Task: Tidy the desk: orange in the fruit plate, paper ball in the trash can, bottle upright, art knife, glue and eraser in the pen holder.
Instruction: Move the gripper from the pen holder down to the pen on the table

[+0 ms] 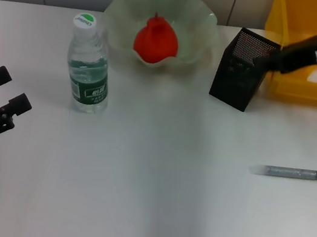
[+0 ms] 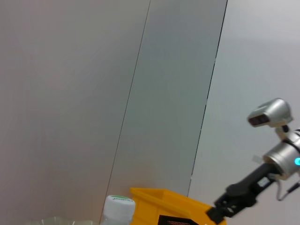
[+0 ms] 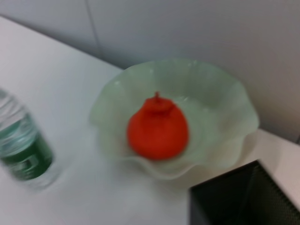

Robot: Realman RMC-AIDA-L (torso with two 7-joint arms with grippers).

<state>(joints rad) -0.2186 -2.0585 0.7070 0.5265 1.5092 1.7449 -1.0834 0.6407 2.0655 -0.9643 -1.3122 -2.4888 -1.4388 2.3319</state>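
Standing on the desk [image 1: 149, 203]: one bottle [image 1: 88, 66], one orange [image 1: 156, 39] in one fruit plate [image 1: 124, 7], one pen holder [image 1: 241, 70], one pen [image 1: 294, 173]; left gripper [image 1: 5, 90] fingers spread, empty; right gripper [image 1: 266, 58] fingers unclear.

white table [image 1: 149, 203]: bottle [image 1: 89, 66], fruit plate [image 1: 125, 11], pen holder [image 1: 239, 77], pen [image 1: 296, 173].

The orange [image 3: 157, 128] sits inside the fruit plate [image 3: 220, 89]. The bottle [image 3: 22, 144] stands upright on the white desk [image 3: 42, 65]. A corner of the black pen holder [image 3: 243, 197] shows near the plate.
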